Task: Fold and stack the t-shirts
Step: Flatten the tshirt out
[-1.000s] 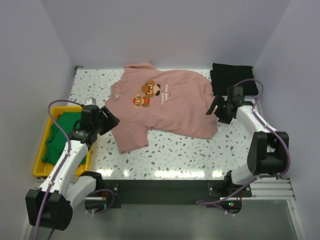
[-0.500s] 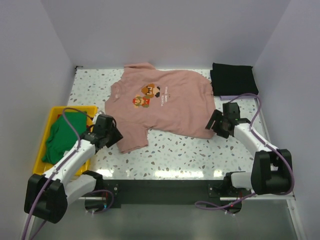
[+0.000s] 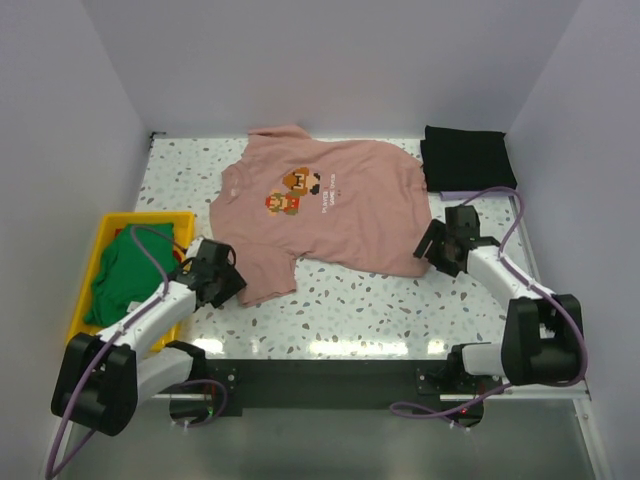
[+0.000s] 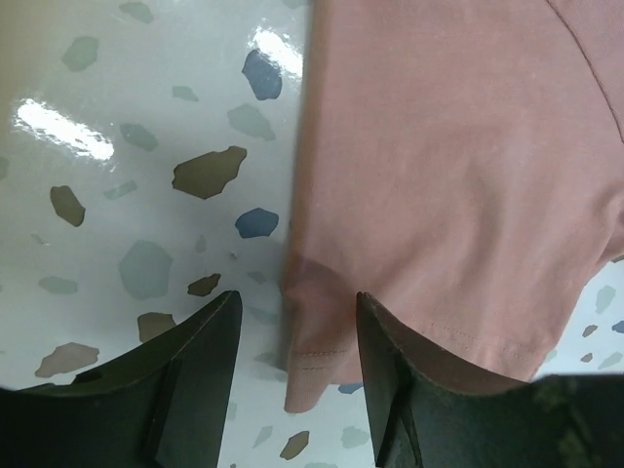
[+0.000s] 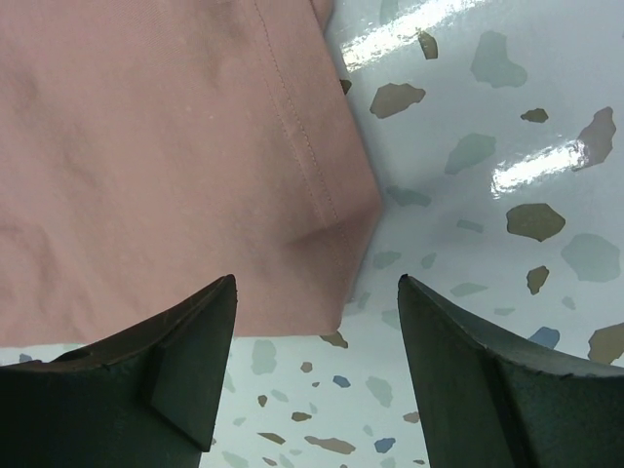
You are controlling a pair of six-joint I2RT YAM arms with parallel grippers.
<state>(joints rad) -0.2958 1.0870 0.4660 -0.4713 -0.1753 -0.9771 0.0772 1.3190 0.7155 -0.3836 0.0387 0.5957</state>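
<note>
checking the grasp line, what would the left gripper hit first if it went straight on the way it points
Probably the hemmed corner of the pink t-shirt, which lies inside the open left gripper, then the table beneath; depth is unclear.

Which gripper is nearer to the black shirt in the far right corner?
Right. The right gripper is close to the black shirt, on its near side, at the pink shirt's corner. The left gripper is across the table, beside the yellow bin.
</note>
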